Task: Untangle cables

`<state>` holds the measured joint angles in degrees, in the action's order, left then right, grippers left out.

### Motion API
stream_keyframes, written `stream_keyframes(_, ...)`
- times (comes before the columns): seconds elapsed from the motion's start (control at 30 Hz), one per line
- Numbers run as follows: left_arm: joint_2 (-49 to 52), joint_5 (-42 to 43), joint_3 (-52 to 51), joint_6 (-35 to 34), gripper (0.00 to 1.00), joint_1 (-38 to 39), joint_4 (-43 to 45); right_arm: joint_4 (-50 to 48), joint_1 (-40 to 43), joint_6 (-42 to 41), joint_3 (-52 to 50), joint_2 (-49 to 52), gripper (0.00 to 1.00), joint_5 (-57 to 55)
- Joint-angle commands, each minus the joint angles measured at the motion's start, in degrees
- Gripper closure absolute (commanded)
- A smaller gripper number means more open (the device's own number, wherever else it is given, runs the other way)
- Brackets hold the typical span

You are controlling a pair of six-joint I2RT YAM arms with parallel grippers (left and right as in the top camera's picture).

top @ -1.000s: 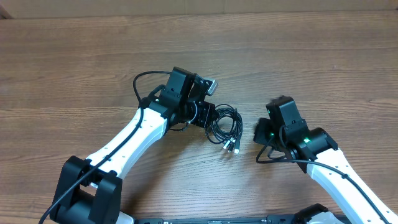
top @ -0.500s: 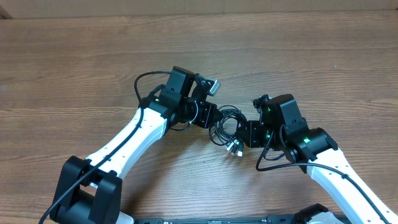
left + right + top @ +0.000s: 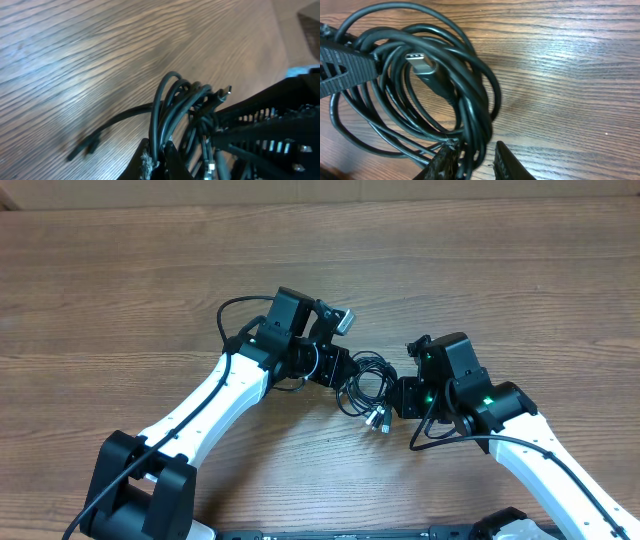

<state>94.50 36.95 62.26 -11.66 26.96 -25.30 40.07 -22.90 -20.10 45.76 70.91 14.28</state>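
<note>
The cables (image 3: 362,385) are a small coil of thin black cords held up off the table between my two arms, with silvery plug ends (image 3: 377,418) sticking out at the front. My left gripper (image 3: 338,370) is at the coil's left side. In the left wrist view it (image 3: 159,152) is shut on a few strands of the cables (image 3: 175,100). My right gripper (image 3: 395,395) is at the coil's right side. In the right wrist view its fingers (image 3: 442,162) straddle a bunch of strands (image 3: 475,125), open, with a small gap at the right finger (image 3: 510,162). A silvery plug (image 3: 420,62) lies inside the loops.
Wooden tabletop (image 3: 500,280) all round the coil. One loose cord end (image 3: 97,137) sticks out in the air to the left of the coil. The left arm's own thick black cable (image 3: 225,315) loops behind its wrist.
My right arm has moved left to the coil and its fingers now stand round the coil's right side, narrower than before. The left gripper has kept its hold and place.
</note>
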Motion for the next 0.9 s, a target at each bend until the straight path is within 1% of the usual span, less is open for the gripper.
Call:
stream_keyframes(0.0, -1.8, -3.3, 1.8, 0.1, 0.96, 0.1, -0.5, -0.4, 0.1, 0.5, 0.8, 0.2, 0.77, -1.4)
stream_keyframes(0.23, -1.8, -0.2, 1.8, 0.0, 0.96, 0.1, -0.1, -1.5, 0.1, 0.5, 0.8, 0.2, 0.77, -1.3)
stream_keyframes(0.47, -1.8, 3.4, 1.8, 0.0, 0.96, 0.1, 0.9, -1.5, 0.1, 0.5, 0.8, 0.2, 0.78, 1.2)
stream_keyframes(0.63, -1.8, 4.3, 1.8, -0.2, 0.96, 0.1, 0.9, -1.4, 0.1, 0.5, 0.8, 0.2, 0.87, -0.3)
stream_keyframes(0.67, -1.8, 4.5, 1.8, -0.2, 0.96, 0.1, 0.9, -1.2, 0.1, 0.4, 0.8, 0.2, 0.91, -0.8)
stream_keyframes(0.7, -1.8, 4.5, 1.8, -0.2, 0.96, 0.0, 0.9, -0.6, 0.1, 0.4, 0.8, 0.2, 0.96, -1.9)
stream_keyframes(0.77, -1.8, 4.4, 1.8, -0.1, 0.96, -0.2, 0.9, 0.5, 0.1, -1.1, 0.8, 0.2, 0.96, -4.0)
stream_keyframes(0.87, -1.8, 4.2, 1.8, -0.2, 0.96, -1.2, 0.8, 4.4, 0.1, -8.3, 0.8, 0.2, 0.96, -12.8)
